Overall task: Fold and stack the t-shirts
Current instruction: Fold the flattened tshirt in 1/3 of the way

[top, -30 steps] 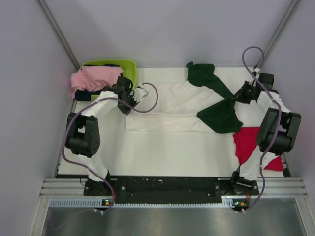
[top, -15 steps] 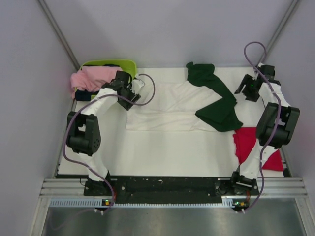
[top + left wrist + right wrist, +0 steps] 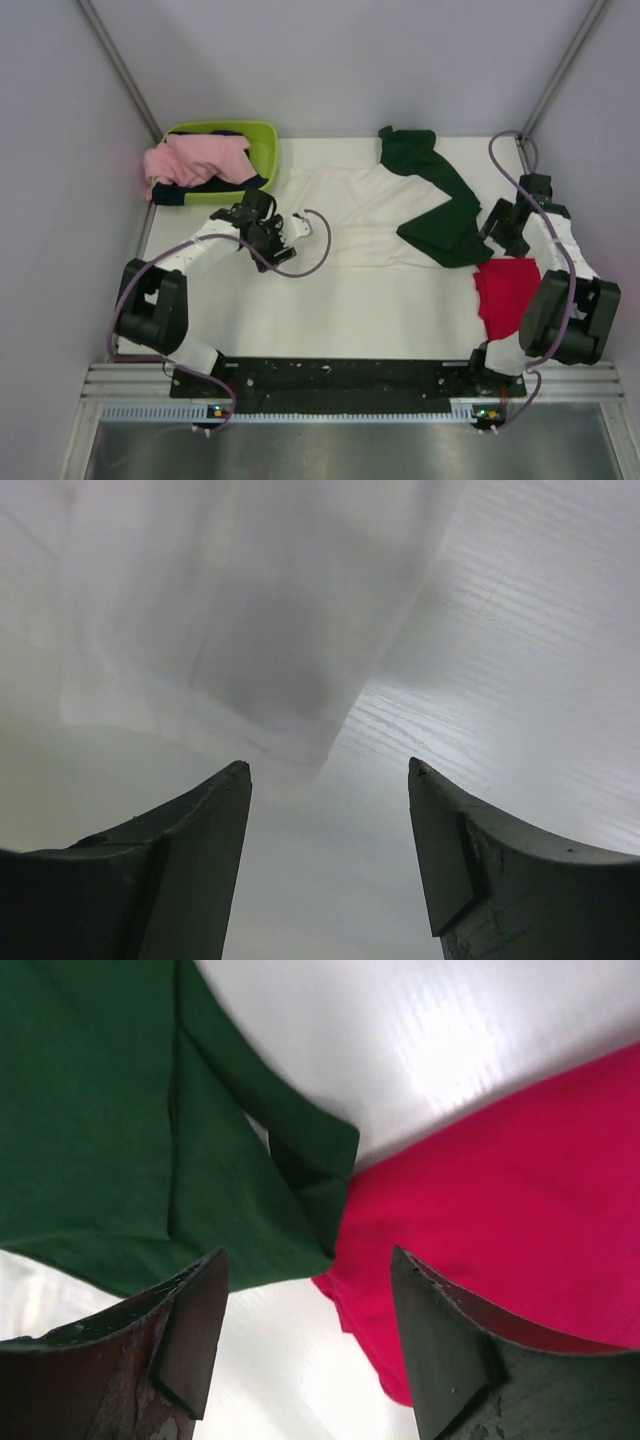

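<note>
The white t-shirt (image 3: 360, 215) lies spread across the far half of the table, its dark green sleeves (image 3: 445, 230) bunched on the right. A red t-shirt (image 3: 505, 290) lies flat and folded by the right edge. My left gripper (image 3: 283, 240) hovers open over the white shirt's near left corner (image 3: 250, 630), nothing between its fingers (image 3: 328, 768). My right gripper (image 3: 493, 238) is open above the spot where the green sleeve (image 3: 120, 1110) meets the red t-shirt (image 3: 500, 1210); its fingers (image 3: 308, 1256) hold nothing. The shirt's print is hidden.
A lime-green basket (image 3: 262, 135) stands at the far left corner with pink (image 3: 190, 160) and dark clothes spilling out. Grey walls close in left, right and behind. The left arm's cable (image 3: 318, 250) loops over the white shirt.
Both grippers were shut on the white shirt, the left at its left side, the right on its green sleeve; they opened, let it go and drew back toward the near side, the left to its near left corner, the right toward the red shirt.
</note>
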Robot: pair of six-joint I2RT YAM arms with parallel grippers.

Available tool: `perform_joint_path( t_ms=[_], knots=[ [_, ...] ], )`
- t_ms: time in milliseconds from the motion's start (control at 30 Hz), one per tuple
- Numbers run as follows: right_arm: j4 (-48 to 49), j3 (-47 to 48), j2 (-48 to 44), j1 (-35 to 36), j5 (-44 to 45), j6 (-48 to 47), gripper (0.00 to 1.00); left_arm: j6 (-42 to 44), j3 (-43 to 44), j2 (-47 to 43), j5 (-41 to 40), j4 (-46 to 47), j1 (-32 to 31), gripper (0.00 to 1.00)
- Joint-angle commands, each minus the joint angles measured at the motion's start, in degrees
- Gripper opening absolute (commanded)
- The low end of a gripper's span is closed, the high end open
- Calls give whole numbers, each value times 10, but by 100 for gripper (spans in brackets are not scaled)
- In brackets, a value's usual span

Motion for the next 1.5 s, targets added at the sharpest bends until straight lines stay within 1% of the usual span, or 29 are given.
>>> perform_joint_path(
  t_ms=[0,67,167,200,267,333,367,400,433,467,500,533,633,667,700,767,800,867,967,1033,1167,1300,1367,1400,1433,1467],
  knots=[
    [1,-21,17,15,-21,21,64,47,-23,40,-20,71,-11,69],
    [11,-29,35,15,-38,24,63,50,-26,56,-32,87,-12,68],
    [37,-35,57,14,-44,24,58,54,-42,67,-62,128,-13,66],
    [40,-30,65,14,-46,23,55,55,-46,68,-69,137,-13,64],
    [40,-20,79,14,-49,26,49,49,-52,71,-74,147,-12,56],
    [41,-15,96,14,-61,25,46,42,-53,71,-74,148,-12,44],
    [41,-19,100,14,-58,23,41,38,-54,69,-74,148,-12,34],
    [41,-22,104,14,-51,21,34,35,-56,67,-75,149,-11,20],
    [41,-24,107,14,-43,15,23,34,-57,62,-78,147,-11,2],
    [41,-24,108,14,-38,9,14,29,-57,57,-93,145,-11,0],
    [39,-22,107,13,-35,5,3,26,-55,50,-105,135,-8,0],
    [36,-18,103,13,-34,3,0,30,-53,41,-110,116,-4,0],
    [26,-17,69,13,-34,3,0,49,-49,3,-123,50,8,0],
    [23,-20,57,14,-34,0,0,53,-55,-17,-142,24,8,0],
    [16,-23,48,14,-35,-1,0,58,-61,-39,-143,-2,9,0],
    [-3,-29,31,14,-42,-12,0,59,-80,-90,-131,-56,11,0],
    [-14,-33,26,14,-48,-15,0,57,-86,-110,-110,-84,11,0],
    [-38,-41,7,16,-71,-16,0,48,-91,-136,-87,-159,11,0],
    [-89,-44,-33,35,-78,-14,0,40,-99,-158,-70,-274,11,0],
    [-117,-41,-54,43,-76,-14,0,34,-108,-172,-62,-317,10,0],
    [-169,-23,-77,44,-95,-14,0,31,-100,-185,-40,-378,9,0],
    [-219,-13,-94,46,-94,-19,0,36,-88,-183,-9,-427,4,1],
    [-238,-22,-103,46,-100,-22,0,41,-88,-184,5,-449,-2,8],
    [-245,-28,-107,46,-103,-23,0,46,-88,-183,11,-457,-4,18],
    [-246,-34,-112,46,-105,-25,10,50,-87,-183,15,-466,-6,32],
    [-244,-37,-116,45,-101,-24,36,52,-84,-182,12,-466,-8,50]
  ],
)
